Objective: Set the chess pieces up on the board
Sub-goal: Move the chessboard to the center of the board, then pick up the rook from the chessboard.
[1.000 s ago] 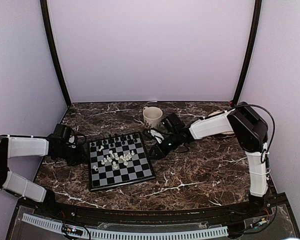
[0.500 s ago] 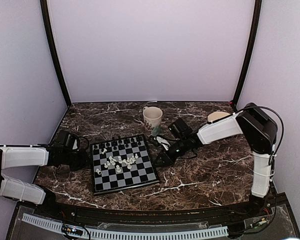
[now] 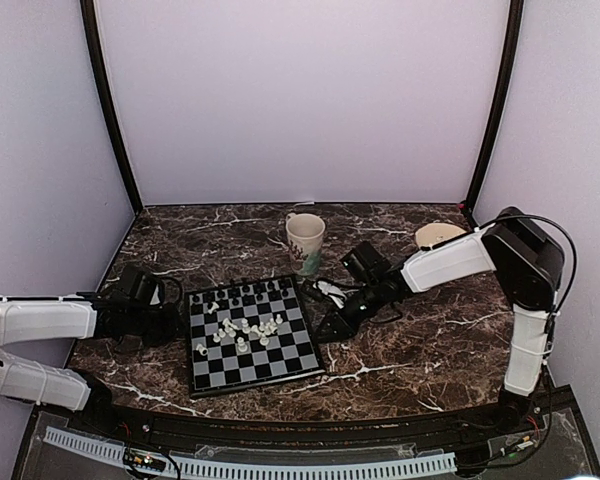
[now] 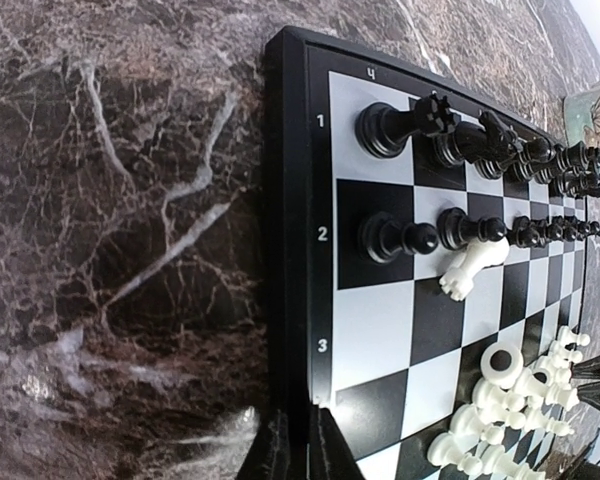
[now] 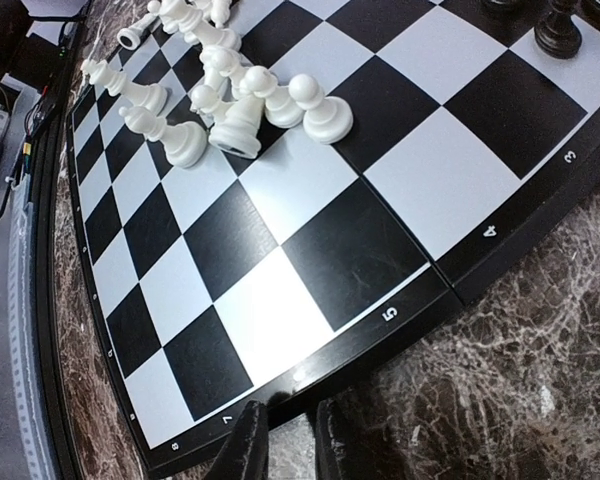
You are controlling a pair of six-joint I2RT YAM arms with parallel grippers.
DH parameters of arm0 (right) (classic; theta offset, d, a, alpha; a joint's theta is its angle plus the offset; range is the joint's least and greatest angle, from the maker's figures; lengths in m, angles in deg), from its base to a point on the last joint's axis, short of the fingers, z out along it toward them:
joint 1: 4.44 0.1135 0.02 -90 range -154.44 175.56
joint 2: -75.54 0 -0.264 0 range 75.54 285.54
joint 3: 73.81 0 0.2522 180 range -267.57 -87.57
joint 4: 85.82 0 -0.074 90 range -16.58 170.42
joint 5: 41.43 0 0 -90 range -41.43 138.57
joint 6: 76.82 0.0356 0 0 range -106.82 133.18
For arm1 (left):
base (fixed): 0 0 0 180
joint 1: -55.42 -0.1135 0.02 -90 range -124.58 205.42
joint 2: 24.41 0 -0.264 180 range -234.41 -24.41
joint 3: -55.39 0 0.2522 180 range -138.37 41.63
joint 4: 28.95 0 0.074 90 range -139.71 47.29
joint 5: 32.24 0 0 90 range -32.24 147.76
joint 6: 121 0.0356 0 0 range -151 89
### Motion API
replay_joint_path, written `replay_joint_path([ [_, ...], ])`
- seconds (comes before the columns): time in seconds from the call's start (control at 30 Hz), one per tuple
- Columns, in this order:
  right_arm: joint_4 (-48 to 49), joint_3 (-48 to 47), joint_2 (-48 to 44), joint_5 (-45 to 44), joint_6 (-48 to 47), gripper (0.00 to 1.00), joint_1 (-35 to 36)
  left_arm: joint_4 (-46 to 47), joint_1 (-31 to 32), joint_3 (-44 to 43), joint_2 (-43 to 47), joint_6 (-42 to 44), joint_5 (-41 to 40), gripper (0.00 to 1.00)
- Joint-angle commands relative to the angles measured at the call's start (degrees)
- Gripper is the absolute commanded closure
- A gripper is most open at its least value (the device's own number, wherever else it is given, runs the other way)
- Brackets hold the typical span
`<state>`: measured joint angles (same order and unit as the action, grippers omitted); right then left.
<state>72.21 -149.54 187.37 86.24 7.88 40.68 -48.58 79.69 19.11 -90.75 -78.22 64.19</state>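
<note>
The board (image 3: 270, 358) lies on the marble table between my arms. Black chess pieces (image 3: 245, 295) stand in two rows along its far side. White chess pieces (image 3: 245, 330) are heaped in its middle, some fallen. My left gripper (image 3: 180, 322) is shut on the board's left edge; in the left wrist view its tips (image 4: 298, 445) pinch the rim near row 3 of the board (image 4: 380, 310). My right gripper (image 3: 325, 328) is slightly open, its tips (image 5: 288, 430) against the right rim of the board (image 5: 280, 250). White pieces (image 5: 230, 110) lie beyond it.
A cream mug (image 3: 305, 240) stands just behind the board's far right corner. A pale round dish (image 3: 438, 235) sits at the back right. One white piece (image 4: 472, 268) lies on its side among the black pawns. Walls close in the table on three sides.
The board has slid to the right and a little nearer. My left arm has stretched right with it, and my right arm has drawn back to the right.
</note>
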Motion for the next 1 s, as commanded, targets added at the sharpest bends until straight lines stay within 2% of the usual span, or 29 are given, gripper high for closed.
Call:
replay_joint_path([
  [0.0, -5.92, 0.54, -0.2, -2.63, -2.83, 0.81, 1.57, -12.69, 2.5, -1.08, 1.93, -0.56, 3.04, 0.92],
  [0.13, -6.65, 2.98, -5.02, -5.52, -5.1, 0.75, -2.58, -18.21, 2.53, -4.32, 7.55, -0.41, -0.59, 0.87],
  [0.3, -11.28, 2.75, -11.93, -7.45, -8.84, 0.68, -8.52, -24.33, 2.52, -11.57, 8.89, 3.72, -4.48, 0.65],
  [0.37, -13.38, 2.82, -15.31, -7.01, -10.67, 0.66, -10.97, -25.34, 2.51, -14.41, 8.01, 6.66, -4.92, 0.49],
  [0.43, -15.63, 2.55, -18.8, -5.89, -12.83, 0.65, -13.13, -23.36, 2.5, -16.89, 7.59, 11.37, -3.31, 0.45],
  [0.67, -20.52, -0.47, -32.02, -2.78, -16.75, 0.63, -18.46, -14.39, 2.48, -21.51, 7.11, 26.78, 2.3, 0.5],
  [0.8, -24.91, -1.91, -37.58, -5.93, -19.64, 0.64, -20.85, -15.37, 2.6, -23.49, 4.17, 36.13, 7.44, 0.6],
  [0.87, -23.02, 0.73, -40.04, -6.15, -19.2, 0.64, -22.86, -15.59, 2.69, -23.07, 2.69, 38.52, 7.37, 0.66],
  [0.97, -16.81, 6.94, -41.72, 0.32, -16.26, 0.65, -28.49, -15.71, 2.69, -22.61, 1.15, 40.16, 5.62, 0.71],
])
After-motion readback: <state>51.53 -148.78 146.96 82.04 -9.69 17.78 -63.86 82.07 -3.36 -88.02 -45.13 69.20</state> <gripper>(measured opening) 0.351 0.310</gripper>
